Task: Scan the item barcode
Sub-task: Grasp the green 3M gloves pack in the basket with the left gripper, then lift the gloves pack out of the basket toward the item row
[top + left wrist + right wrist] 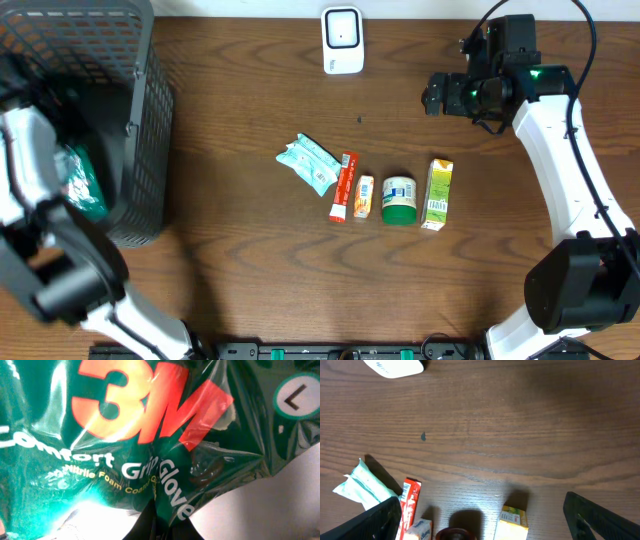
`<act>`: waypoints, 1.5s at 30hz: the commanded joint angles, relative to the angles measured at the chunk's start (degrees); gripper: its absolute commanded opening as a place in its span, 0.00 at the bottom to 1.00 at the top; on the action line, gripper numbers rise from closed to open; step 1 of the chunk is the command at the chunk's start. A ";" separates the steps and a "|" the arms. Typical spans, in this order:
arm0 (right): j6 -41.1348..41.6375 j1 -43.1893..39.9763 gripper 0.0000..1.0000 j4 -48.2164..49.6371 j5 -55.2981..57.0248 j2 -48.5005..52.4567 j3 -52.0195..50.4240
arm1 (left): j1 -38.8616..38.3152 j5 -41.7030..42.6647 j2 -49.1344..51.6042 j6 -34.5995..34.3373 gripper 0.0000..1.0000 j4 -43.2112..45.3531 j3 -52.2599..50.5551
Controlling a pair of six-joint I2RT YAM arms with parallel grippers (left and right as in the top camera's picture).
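**Item location.** The glossy green plastic glove packet with red lettering (150,425) is at the left edge of the bench (240,270), inside the grey mesh plastic basket (150,110).

**Pincer state.** The left pincer (150,527) is fully closed. The film bunches at its tips, so it is judged to grip the packet by one edge. The right pincer (432,96) is spread wide and holds nothing. It hangs above bare wood near the white box-shaped scanner (342,38).

**Hazards**
- Slick film pinched at one edge may slide out or swing on lifting.
- The hanging packet may catch on the basket wall.
- Creases and glare may defeat a read. No barcode shows on the visible face, so the packet may need turning.
- A low carry may strike the row of small grocery packs (398,198) lying in front of the scanner.

**View differences**
- The left wrist view gives legible print but shows neither basket nor scanner.
- The overhead view gives the layout, but the packet is only a green patch partly hidden by the arm.
- Only the right wrist view shows the spread of the right fingers (375,520)
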 commanded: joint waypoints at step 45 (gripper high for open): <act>0.52 -0.20 0.99 0.00 -0.31 -0.90 0.28 | -33.70 91.60 -8.98 11.47 0.07 -14.80 -7.39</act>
